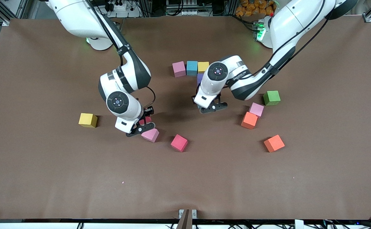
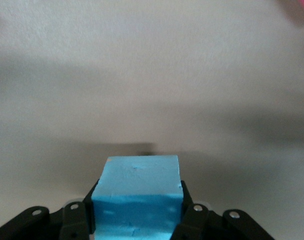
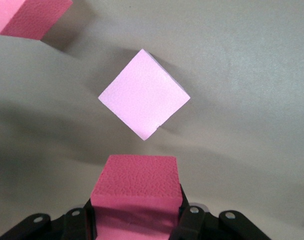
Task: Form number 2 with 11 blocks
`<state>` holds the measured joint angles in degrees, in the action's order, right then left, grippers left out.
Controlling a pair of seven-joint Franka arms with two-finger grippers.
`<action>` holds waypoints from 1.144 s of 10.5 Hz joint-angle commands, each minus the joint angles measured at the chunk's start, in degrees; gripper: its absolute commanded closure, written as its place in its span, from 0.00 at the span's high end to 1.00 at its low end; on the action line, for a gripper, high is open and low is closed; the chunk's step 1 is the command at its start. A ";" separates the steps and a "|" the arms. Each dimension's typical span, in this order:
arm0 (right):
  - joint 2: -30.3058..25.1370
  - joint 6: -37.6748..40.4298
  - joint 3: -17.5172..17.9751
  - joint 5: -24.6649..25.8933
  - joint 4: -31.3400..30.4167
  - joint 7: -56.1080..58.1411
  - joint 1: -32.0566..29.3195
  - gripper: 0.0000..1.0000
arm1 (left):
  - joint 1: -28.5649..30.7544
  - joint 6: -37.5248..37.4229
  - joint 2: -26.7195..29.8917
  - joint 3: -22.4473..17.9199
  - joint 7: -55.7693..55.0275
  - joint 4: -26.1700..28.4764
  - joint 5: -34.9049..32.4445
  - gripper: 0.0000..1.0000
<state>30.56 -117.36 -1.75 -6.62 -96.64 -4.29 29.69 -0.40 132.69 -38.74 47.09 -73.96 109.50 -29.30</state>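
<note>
Cyan foam cube [image 2: 137, 200] is clamped in the left gripper [image 1: 213, 107] over bare table near the started row [image 1: 190, 68], presumably for adding; a red cube [image 3: 134, 195] is gripped by the right gripper [image 1: 140, 127] above a pink cube [image 1: 150, 135].

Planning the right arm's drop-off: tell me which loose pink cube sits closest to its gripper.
The pale pink cube, right beside the right gripper. The other pale pink touches an orange cube; a third is in the row.

A high front camera faces both arms' bases; each wrist camera looks closely down at its held cube.
</note>
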 commanded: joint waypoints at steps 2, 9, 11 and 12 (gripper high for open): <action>-0.24 -0.24 0.17 -0.50 -0.21 -0.63 0.10 0.34 | 0.22 0.37 1.91 0.19 4.33 3.69 -4.62 0.17; -0.24 -0.24 0.17 -0.50 -0.22 -0.55 0.10 0.34 | -2.24 0.46 0.07 0.19 7.34 3.79 -4.45 0.17; -0.24 -0.15 0.17 0.03 -0.13 1.64 0.28 0.34 | -2.24 0.46 -0.37 0.19 7.25 3.96 -4.45 0.18; -0.24 -0.15 0.17 0.29 -0.04 4.70 0.97 0.34 | -2.24 0.46 -0.37 0.19 7.25 4.22 -4.45 0.18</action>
<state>30.56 -117.39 -1.66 -6.57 -96.64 -2.52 29.88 -2.90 132.72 -39.25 47.04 -66.37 113.00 -32.61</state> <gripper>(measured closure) 0.432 0.401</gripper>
